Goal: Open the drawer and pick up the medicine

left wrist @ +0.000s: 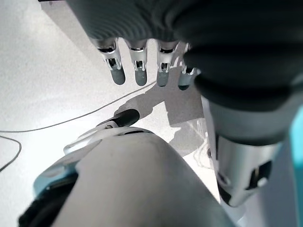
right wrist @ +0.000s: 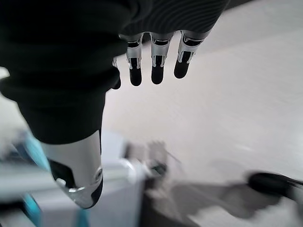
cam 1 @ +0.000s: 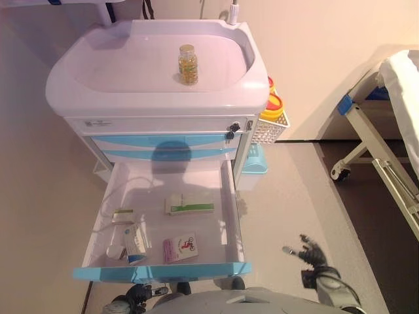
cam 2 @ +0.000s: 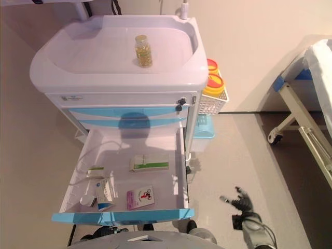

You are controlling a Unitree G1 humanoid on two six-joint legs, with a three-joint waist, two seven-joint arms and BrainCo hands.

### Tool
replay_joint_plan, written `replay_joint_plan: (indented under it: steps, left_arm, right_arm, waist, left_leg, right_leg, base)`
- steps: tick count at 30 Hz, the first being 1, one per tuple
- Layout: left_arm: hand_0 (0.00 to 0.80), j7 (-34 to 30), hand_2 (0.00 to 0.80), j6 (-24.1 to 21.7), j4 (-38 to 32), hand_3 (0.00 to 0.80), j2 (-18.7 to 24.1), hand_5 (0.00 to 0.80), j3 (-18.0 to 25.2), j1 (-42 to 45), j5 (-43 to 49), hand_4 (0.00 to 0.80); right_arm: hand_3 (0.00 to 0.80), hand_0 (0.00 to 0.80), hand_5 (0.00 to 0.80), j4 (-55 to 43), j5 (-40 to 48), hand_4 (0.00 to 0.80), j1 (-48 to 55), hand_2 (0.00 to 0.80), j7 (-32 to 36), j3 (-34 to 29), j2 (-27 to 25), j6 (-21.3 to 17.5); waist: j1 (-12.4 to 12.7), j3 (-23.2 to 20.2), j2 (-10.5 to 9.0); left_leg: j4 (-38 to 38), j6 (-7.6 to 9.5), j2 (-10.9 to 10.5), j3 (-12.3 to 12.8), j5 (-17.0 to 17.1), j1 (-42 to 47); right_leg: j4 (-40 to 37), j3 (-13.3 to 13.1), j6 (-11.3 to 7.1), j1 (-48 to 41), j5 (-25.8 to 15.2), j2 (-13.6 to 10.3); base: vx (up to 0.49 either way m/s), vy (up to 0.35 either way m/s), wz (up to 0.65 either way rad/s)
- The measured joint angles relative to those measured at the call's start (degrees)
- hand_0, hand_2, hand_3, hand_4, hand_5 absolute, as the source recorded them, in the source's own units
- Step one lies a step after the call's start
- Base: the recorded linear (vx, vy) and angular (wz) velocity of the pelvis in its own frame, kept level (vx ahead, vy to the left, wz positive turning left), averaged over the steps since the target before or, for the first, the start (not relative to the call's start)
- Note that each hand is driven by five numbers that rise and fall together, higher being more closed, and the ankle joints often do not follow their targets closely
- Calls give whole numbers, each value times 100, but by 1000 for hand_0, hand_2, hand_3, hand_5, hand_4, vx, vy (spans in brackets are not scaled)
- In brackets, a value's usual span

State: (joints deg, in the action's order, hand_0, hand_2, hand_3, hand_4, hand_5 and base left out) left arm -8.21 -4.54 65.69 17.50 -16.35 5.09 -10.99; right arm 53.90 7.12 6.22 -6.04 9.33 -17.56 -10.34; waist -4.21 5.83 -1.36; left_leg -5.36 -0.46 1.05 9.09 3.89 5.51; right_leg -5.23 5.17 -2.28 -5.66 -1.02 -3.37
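A white medical cart (cam 1: pixel 157 91) stands ahead with its lowest blue-fronted drawer (cam 1: pixel 160 270) pulled fully out. Inside lie a white-and-green medicine box (cam 1: pixel 190 204), a pink packet (cam 1: pixel 181 248), a blue-and-white tube box (cam 1: pixel 134 243) and a small pack (cam 1: pixel 122 214). A bottle of yellow pills (cam 1: pixel 188 64) stands on the cart's top tray. My right hand (cam 1: pixel 313 256) hangs low to the right of the drawer, fingers straight and empty (right wrist: pixel 156 66). My left hand (cam 1: pixel 134 294) shows below the drawer front, fingers straight and empty (left wrist: pixel 142 71).
A white wire basket with red-and-yellow containers (cam 1: pixel 273 114) hangs on the cart's right side. A hospital bed frame with a wheel (cam 1: pixel 376 140) stands at the right. A wall is behind the cart.
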Motion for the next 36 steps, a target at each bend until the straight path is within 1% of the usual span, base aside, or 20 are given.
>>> replay_joint_plan:
  steps: [3,6,7,9,10,13,17,20,26,30,33,35,36]
  left_arm:
    - [0,25,0,-98,45,0,0,0,-8,-35,162,0]
    - [0,80,0,-231,36,0,15,0,-35,-59,454,0]
    - [0,115,0,-278,13,0,47,0,-149,-75,564,0]
    - [0,141,0,-327,-188,0,150,0,-310,-78,775,0]
    - [0,152,0,-313,-306,0,202,0,-422,-97,853,0]
    - [0,161,0,-300,-657,0,349,0,-642,-175,1004,0]
    - [0,159,0,-234,-1109,0,543,0,-707,-291,1175,0]
    - [0,132,0,-103,-1366,0,706,0,-767,-421,1285,0]
    - [0,98,0,45,-1909,0,1051,0,-767,-849,1292,0]
    - [0,124,0,126,-2087,0,1203,0,-768,-1320,1288,0]
    - [0,199,0,190,-2221,0,1394,0,-773,-1774,1265,0]
    - [0,238,0,189,-2220,0,1623,0,-806,-2223,1227,0]
    - [0,286,0,191,-2219,0,1766,0,-808,-2489,1190,0]
  right_arm:
    - [0,0,0,369,-358,0,53,0,31,135,108,-170]
    - [0,0,0,432,-584,0,82,0,23,232,81,-238]
    - [0,0,0,431,-663,0,77,0,27,302,50,-243]
    - [0,0,0,411,-737,0,59,0,35,379,-3,-251]
    - [0,0,0,379,-831,0,-4,0,42,485,-86,-252]
    - [0,0,0,322,-957,0,-52,0,72,588,-288,-259]
    - [0,0,0,319,-1063,0,-64,0,123,673,-520,-266]
    - [0,0,0,301,-1078,0,-75,0,124,677,-688,-267]
    - [0,0,0,106,-1110,0,-166,0,125,725,-913,-293]
    - [0,0,0,-21,-1108,0,-398,0,122,753,-967,-377]
    - [0,0,0,-136,-1096,0,-598,0,82,857,-1004,-407]
    - [0,0,0,-221,-1037,0,-855,0,-6,966,-1043,-412]
    - [0,0,0,-269,-1023,0,-1016,0,-21,973,-1041,-409]
  waist:
    - [0,2,33]
    - [-22,5,82]
    - [-35,15,107]
    - [-59,54,183]
    - [-61,89,246]
    - [-69,242,403]
    - [-69,337,576]
    - [-83,418,658]
    - [-76,670,714]
    - [-77,965,743]
    - [-71,1291,683]
    - [-74,1592,588]
    - [-64,1781,496]
  left_leg:
    - [-1,3,0,20,-6,9]
    - [-1,6,6,54,-16,20]
    - [-1,6,7,71,-16,28]
    - [-1,10,10,103,-18,25]
    - [-1,12,12,161,-17,7]
    - [-1,34,5,195,-16,-13]
    - [2,26,14,194,3,-127]
    - [14,27,16,188,11,-132]
    - [28,43,10,150,74,-196]
    - [36,58,6,153,160,-417]
    - [235,63,8,157,160,-714]
    - [513,87,-12,159,130,-1068]
    - [689,103,-20,168,101,-1272]
  right_leg:
    - [13,-15,-2,4,2,-1]
    - [41,-44,-3,22,3,1]
    - [60,-68,-3,33,3,2]
    - [135,-127,-7,100,9,4]
    - [183,-163,-12,165,11,0]
    - [253,-156,-16,249,13,-22]
    - [356,-148,-36,421,31,-20]
    - [348,-145,-36,422,31,-17]
    - [374,-112,-34,471,29,-21]
    - [557,-119,-16,778,19,-27]
    - [857,-134,-2,1132,59,-42]
    - [1351,-142,20,1574,198,-82]
    - [1666,-159,25,1853,285,-115]
  base:
    - [18,4,-3]
    - [12,22,-5]
    - [-10,36,-9]
    - [-21,48,-16]
    - [-28,51,-22]
    - [-18,46,-9]
    - [19,34,-2]
    - [51,22,-1]
    - [-11,18,2]
    - [-60,9,0]
    - [-137,7,-1]
    - [-141,5,0]
    - [-102,3,0]
